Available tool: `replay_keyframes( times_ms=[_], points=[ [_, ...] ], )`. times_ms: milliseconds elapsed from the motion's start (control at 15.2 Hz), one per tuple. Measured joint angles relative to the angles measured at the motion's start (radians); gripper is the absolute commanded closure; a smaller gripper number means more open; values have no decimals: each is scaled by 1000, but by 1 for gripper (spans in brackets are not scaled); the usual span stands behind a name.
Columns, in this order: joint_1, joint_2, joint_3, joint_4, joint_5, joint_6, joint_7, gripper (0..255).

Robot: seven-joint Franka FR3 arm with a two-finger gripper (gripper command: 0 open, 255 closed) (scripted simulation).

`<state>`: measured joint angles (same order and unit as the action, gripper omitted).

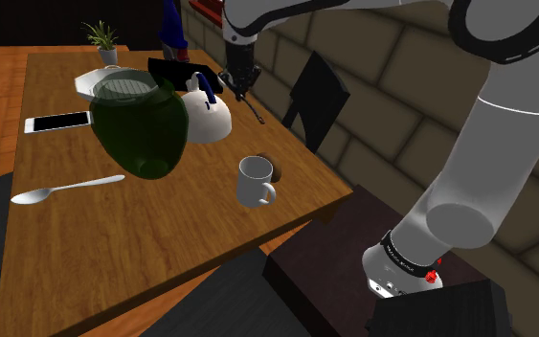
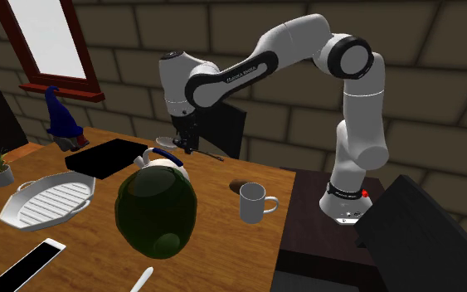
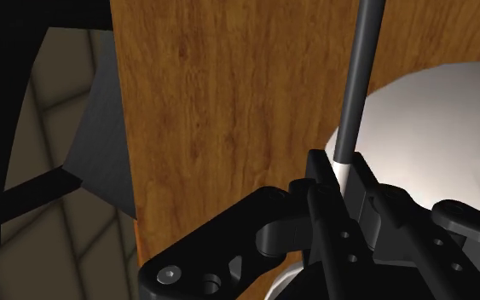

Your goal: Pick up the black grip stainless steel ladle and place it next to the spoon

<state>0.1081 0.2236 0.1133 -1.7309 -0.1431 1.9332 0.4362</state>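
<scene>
My gripper point(image 1: 239, 84) hangs above the far part of the wooden table point(image 1: 162, 251), just beside the white kettle point(image 1: 206, 117). It is shut on the ladle point(image 1: 254, 107), whose thin black handle sticks out of the fingers toward the table's right edge. In the wrist view the gripper point(image 3: 342, 175) clasps the ladle's pale shaft, and the ladle's black grip point(image 3: 361, 77) runs away over the wood, next to the kettle point(image 3: 438, 119). In the second exterior view the gripper point(image 2: 186, 143) holds the ladle point(image 2: 209, 154) above the table. A silver spoon point(image 1: 66, 189) lies near the shoulder view's left table edge.
A dark green glass vessel point(image 1: 143, 129) stands upright mid-table between kettle and spoon. A white mug point(image 1: 256, 182) stands near the right edge. A phone point(image 1: 58, 122), a white dish point(image 1: 100, 81), a black slab point(image 1: 176, 69) and a plant point(image 1: 104, 40) sit farther back. A dark chair point(image 1: 310, 96) stands beside the table.
</scene>
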Motion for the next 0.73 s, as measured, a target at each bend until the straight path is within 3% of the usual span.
replay_keyframes(
  times_ms=[726],
  points=[
    [129,-100,96,-137,5,12,230,255]
  ],
)
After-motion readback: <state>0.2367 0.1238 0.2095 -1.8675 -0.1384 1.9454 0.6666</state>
